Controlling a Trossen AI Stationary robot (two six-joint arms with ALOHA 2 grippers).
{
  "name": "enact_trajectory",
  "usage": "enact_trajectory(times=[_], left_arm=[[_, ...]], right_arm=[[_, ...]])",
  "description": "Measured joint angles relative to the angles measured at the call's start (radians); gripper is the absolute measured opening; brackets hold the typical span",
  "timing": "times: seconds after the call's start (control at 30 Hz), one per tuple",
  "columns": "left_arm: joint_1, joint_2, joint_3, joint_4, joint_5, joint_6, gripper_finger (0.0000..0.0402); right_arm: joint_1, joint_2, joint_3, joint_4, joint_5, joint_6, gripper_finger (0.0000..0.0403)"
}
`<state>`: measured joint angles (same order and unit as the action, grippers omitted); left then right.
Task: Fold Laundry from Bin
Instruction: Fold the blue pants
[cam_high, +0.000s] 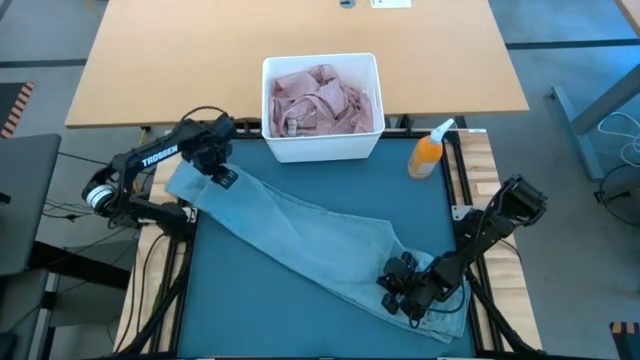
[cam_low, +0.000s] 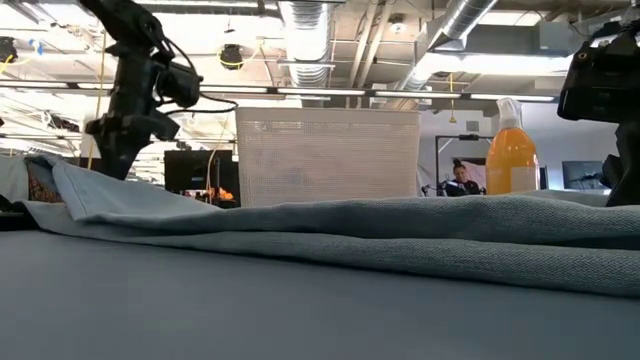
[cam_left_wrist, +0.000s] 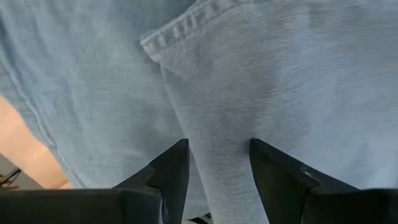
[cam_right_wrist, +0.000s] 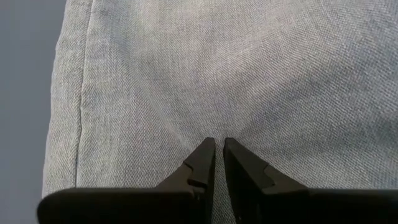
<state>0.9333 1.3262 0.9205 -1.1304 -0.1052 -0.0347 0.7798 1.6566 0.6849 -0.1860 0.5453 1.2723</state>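
Left fingers: left gripper (cam_left_wrist: 214, 171) stands with its two dark fingers (cam_left_wrist: 171, 168) apart, denim showing in the gap between them; whether the tips already press the cloth cannot be told.
Right fingers: right gripper (cam_right_wrist: 217, 163) has its fingers almost together, tips against the fabric, seemingly pinching a thin fold, though a true hold is not certain.
Jeans: light blue jeans (cam_high: 300, 235) lie spread diagonally over the teal mat (cam_high: 240, 300), one end by the left gripper near the bin, the other end under the right gripper at the near right corner.
Bin: white bin (cam_high: 320, 145) sits at the far edge of the mat with the pink shirt (cam_high: 320, 100) inside it.
Bystander: orange spray bottle (cam_high: 428, 155) stands just right of the bin.
Step in hand: most likely securing both ends of the jeans before folding.
Doing it well: left fingers should close over the seam edge, taking every layer; both ends should then lift evenly, keeping the cloth taut.
Risk: a one-layer pinch could slip; a wide sweep might knock the bottle.
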Motion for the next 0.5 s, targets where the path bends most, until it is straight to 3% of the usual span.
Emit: enact_trajectory(times=[0.17, 0.33, 0.5], left_arm=[[-0.001, 0.002, -0.06, 0.028, 0.068, 0.017, 0.0158], [-0.002, 0.002, -0.121, 0.082, 0.251, 0.089, 0.0151], [-0.032, 0.002, -0.164, 0.184, 0.367, 0.103, 0.0077]], right_arm=[[-0.001, 0.0, 0.0, 0.003, 0.0, -0.017, 0.0065], [-0.001, 0.0, 0.0, 0.004, 0.0, -0.022, 0.0065], [-0.001, 0.0, 0.0, 0.004, 0.001, -0.024, 0.0065]])
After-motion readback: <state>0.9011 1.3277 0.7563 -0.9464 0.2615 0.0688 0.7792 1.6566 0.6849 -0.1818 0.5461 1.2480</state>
